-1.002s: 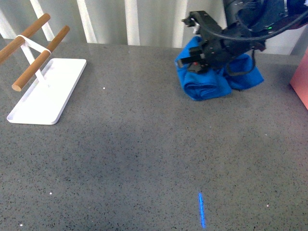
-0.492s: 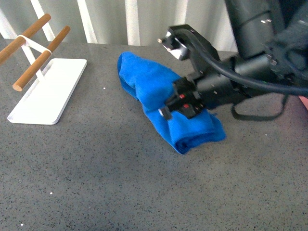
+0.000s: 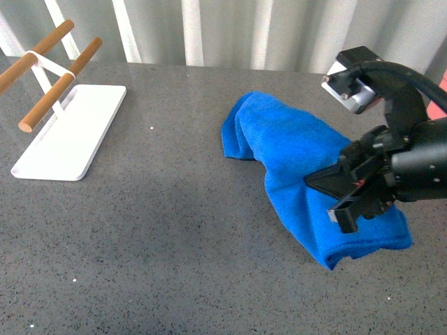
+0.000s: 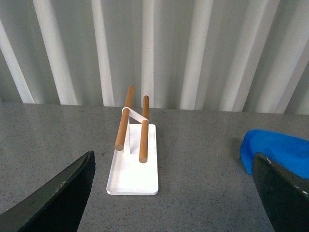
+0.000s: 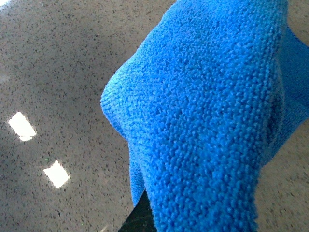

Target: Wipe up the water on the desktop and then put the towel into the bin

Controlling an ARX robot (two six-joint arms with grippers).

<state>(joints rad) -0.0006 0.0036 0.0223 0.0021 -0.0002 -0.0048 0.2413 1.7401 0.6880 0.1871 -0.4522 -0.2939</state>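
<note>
A blue towel [image 3: 293, 160] lies stretched out on the grey speckled table [image 3: 160, 244], in its right half. One bunched end points toward the middle of the far edge, and the other end spreads flat toward the near right. The right claw [image 3: 340, 199] reaches in from the right edge and sits low over the flatter end of the towel. Its black fingers [image 3: 327, 181] are pressed into the cloth and pinch a fold of it. In the right wrist view the towel [image 5: 207, 111] rises in a thick plush hump close to the camera and fills most of the picture, with a dark fingertip [image 5: 141, 218] peeking out from beneath it. The table [image 5: 58, 72] shows beyond, with two bright patches of reflected light [image 5: 21, 125] on it. A thin strip of the pink bin [image 3: 443, 105] shows at the right edge, behind the arm and apart from the towel. At the far left corner stands a flat white tray [image 3: 70, 132] with two wooden bars [image 3: 59, 84] raised above it, well apart from the towel. The left wrist view shows the left claw [image 4: 173, 157] spread wide above the table [image 4: 203, 193], holding nothing. The tray [image 4: 133, 174] lies ahead between its two dark fingers [image 4: 67, 193], and an end of the towel [image 4: 275, 147] lies by one finger. A ribbed pale wall [image 3: 230, 31] runs behind the far edge.
</note>
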